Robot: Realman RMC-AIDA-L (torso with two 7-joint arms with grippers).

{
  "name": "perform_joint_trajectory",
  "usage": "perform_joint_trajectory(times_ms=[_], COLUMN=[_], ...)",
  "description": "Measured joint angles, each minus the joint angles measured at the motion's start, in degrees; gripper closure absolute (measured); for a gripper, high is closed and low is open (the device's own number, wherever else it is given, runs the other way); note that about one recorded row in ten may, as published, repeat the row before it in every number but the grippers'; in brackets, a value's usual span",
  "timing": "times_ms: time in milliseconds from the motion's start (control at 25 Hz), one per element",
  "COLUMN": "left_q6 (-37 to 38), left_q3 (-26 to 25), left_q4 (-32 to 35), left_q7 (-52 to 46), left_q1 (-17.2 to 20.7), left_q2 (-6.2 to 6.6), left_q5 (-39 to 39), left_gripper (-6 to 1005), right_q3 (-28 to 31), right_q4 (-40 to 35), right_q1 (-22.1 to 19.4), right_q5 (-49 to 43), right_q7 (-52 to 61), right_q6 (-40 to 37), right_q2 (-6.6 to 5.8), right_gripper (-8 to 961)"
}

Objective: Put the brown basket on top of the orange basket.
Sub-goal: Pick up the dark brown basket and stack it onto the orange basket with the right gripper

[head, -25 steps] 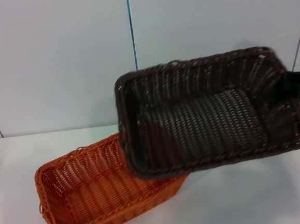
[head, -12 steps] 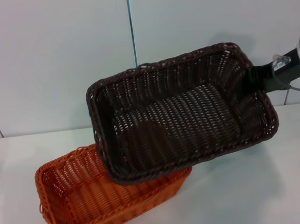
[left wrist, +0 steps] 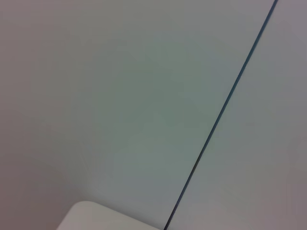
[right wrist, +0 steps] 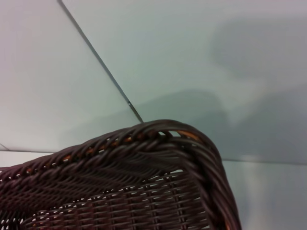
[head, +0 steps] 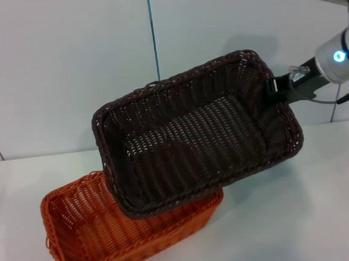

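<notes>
1. Head view: the brown basket (head: pixel 196 135) is up in the air, tilted, open side toward the camera. The right gripper (head: pixel 275 88) is clamped on the rim of its short far-right end (dark fingers pinching the braid). The basket's lower-left corner overlaps the orange basket (head: pixel 110 232), hiding that basket's back right part. The orange basket sits upright on the white table (head: pixel 302 217), toward the left. Behind is a pale wall (head: pixel 66 66) with a thin dark seam (head: pixel 153 35) running up it.
2. Left wrist view: only wall, a slanted seam (left wrist: pixel 225 105) and a corner of the table (left wrist: pixel 96 218). The left gripper is out of sight in every view.
3. Right wrist view: brown basket's braided rim corner (right wrist: pixel 158 143) fills the lower part, wall and seam (right wrist: pixel 100 62) behind. Bits of orange glint through the weave.
</notes>
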Motion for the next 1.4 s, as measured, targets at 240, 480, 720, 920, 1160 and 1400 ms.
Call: perform_joint_trajectory(times_ms=[240, 480, 720, 920, 1160, 1400], left_q6=[0.00, -0.43, -0.51, -0.58, -0.95, -1.07], left_q3=[0.30, 1.49, 1.54, 1.53, 1.53, 1.52], left_q4=[0.00, 0.05, 0.07, 0.03, 0.00, 0.00], left_q7=[0.00, 0.21, 1.14, 1.33, 1.40, 1.40], left_q1=[0.06, -0.25, -0.37, -0.54, -0.54, -0.45], left_q2=[0.00, 0.00, 0.00, 0.00, 0.00, 0.00], left_q5=[0.00, 0.00, 0.00, 0.00, 0.00, 0.00], left_gripper=[137, 137, 137, 137, 137, 137], right_q3=[-1.07, -1.03, -0.64, -0.53, -0.49, -0.72], right_q4=[-3.16, -4.80, -5.62, -6.47, -7.47, -10.25], right_q1=[2.37, 4.07, 3.64, 3.00, 2.96, 3.56], right_q5=[-0.16, 0.35, 5.83, 11.89, 13.73, 14.88], right_q7=[-0.03, -0.04, -0.99, -4.17, -5.93, -7.39], right_q6=[2.76, 4.06, 7.56, 9.98, 12.73, 16.15], right_q2=[0.84, 1.85, 2.14, 1.84, 1.84, 2.13], right_gripper=[818, 818, 817, 817, 817, 818])
